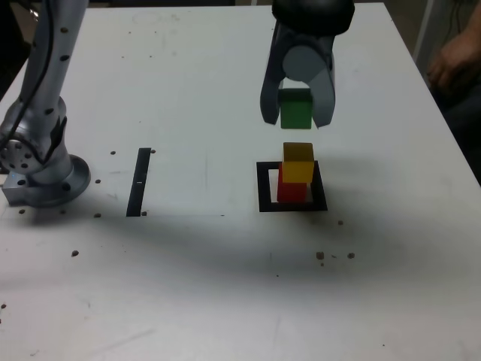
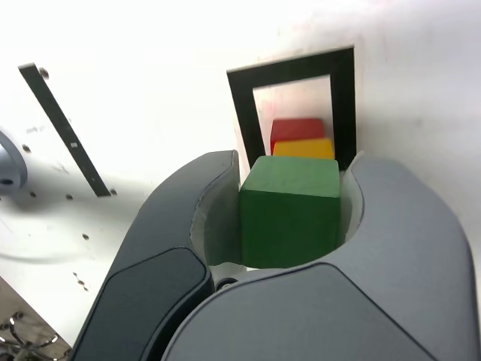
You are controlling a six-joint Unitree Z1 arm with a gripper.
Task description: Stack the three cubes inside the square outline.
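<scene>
Stage of the stacking task, two of three blocks placed. The red cube rested on the white centre of the square outline, and the yellow cube sat on top of it, turned a little off the red one's edges and shifted slightly toward 3 o'clock in the exterior view. The green cube was held in the air at 12 o'clock from the stack in that view, apart from the yellow cube and not yet set down. The gripper was closed narrowly on the green cube, one jaw pressed on each of two opposite faces; the wrist view showed the same block seated between the jaws with the stack just beyond it. By this reading, what remained was to bring the green cube over the yellow one, lower it and release it.

Counts: three cubes, one each of red, yellow and green; one square outline; one thin black strip, well apart at 9 o'clock from the outline in the exterior view; one arm base at the table's 9 o'clock edge; part of one person at 2 o'clock
</scene>
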